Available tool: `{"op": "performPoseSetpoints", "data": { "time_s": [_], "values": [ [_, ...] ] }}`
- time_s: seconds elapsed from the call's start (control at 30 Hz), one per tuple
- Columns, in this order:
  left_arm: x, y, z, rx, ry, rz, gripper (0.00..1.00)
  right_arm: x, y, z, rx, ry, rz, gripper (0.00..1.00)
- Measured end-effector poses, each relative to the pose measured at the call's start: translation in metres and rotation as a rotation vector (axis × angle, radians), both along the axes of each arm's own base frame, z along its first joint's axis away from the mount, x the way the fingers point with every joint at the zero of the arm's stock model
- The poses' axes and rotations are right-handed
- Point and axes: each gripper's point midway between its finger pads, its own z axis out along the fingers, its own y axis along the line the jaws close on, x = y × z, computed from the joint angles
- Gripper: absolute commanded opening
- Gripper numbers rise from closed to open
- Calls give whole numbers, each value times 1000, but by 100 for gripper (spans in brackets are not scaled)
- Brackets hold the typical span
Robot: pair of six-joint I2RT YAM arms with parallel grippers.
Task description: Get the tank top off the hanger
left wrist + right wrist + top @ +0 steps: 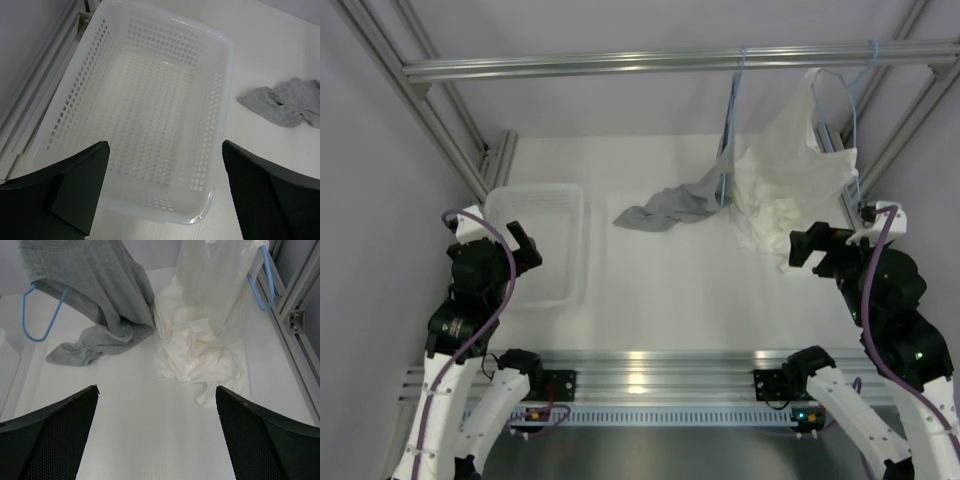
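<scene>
**Grey tank top still on its hanger, both arms waiting short of it**

Standing at the arms' side of the white table (670, 300), I saw the task not yet begun in any visible way. The small mid-grey fabric tank top (100, 285) still hung on the thin light-blue wire hanger (54, 312), which hooked over the silver overhead rail (620, 62) at about 1 o'clock. One end of the hanger poked out bare from the cloth, and the lower part of the tank top trailed onto the table toward 12 o'clock. All of the removal seemed left to do.

The left gripper (165, 145) hovered at 9 o'clock over a white perforated plastic basket (220, 37), its fingers spread wide and holding nothing. The right gripper (156, 390) hovered at 3 o'clock, facing the clothes, its fingers also spread wide and touching nothing.

Room to move looked uneven. Bare table lay between the right gripper and the tank top. Just beside the tank top, at 2 o'clock, a larger white cloth garment (200, 340) hung and pooled from a second blue wire hanger (271, 285), touching the grey cloth. The aluminium frame (300, 367) ran close along the right edge, and the rail crossed overhead.
</scene>
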Motion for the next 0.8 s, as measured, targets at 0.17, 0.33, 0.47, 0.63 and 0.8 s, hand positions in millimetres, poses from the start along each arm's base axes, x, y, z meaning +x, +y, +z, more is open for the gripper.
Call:
{"op": "performPoseSetpoints", "data": {
  "time_s": [0.17,0.33,0.47,0.63,0.8],
  "values": [
    [0,-1,0,-1,0,-3,99,-4,-3,3,3,-18,-10,99],
    [0,-1,0,-3,1,-7,99,-4,0,6,7,-30,12,99],
    [0,-2,0,-4,1,-8,99,5,28,14,67,-48,128,99],
    [0,-3,0,-8,2,-16,99,63,73,41,87,11,249,99],
    [0,-4,-1,-11,3,-25,99,129,102,55,8,54,236,92]
  ]
}}
